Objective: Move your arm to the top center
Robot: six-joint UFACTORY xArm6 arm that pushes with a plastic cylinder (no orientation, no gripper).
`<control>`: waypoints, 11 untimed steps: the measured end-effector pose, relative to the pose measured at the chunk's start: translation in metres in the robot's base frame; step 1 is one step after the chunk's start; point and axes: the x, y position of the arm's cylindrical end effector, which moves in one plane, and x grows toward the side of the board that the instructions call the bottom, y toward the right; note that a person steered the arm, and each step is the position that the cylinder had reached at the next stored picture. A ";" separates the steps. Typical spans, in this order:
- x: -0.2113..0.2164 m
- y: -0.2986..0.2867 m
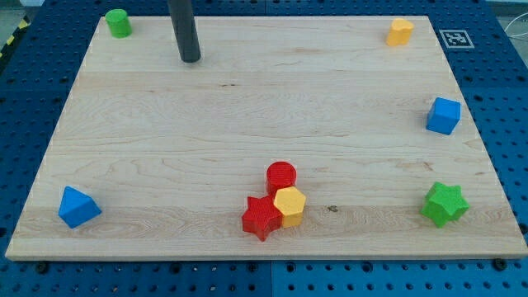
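The rod (185,29) runs out of the view's top edge, so its upper part is unseen. The yellow block (290,205) hides part of the red cylinder (281,176) and perhaps an arm of the red star (261,218).

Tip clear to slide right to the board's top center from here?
Likely yes. My tip sits near the top edge, right of the green cylinder; bare board lies between it and top center.

Pale wood board (247,107), blue perforated base (33,91), fiducial tag (456,38) top-right, even light
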 end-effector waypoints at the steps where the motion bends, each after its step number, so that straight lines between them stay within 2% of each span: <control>1: -0.048 0.001; 2: -0.097 0.032; 6: -0.102 0.084; 11: -0.102 0.241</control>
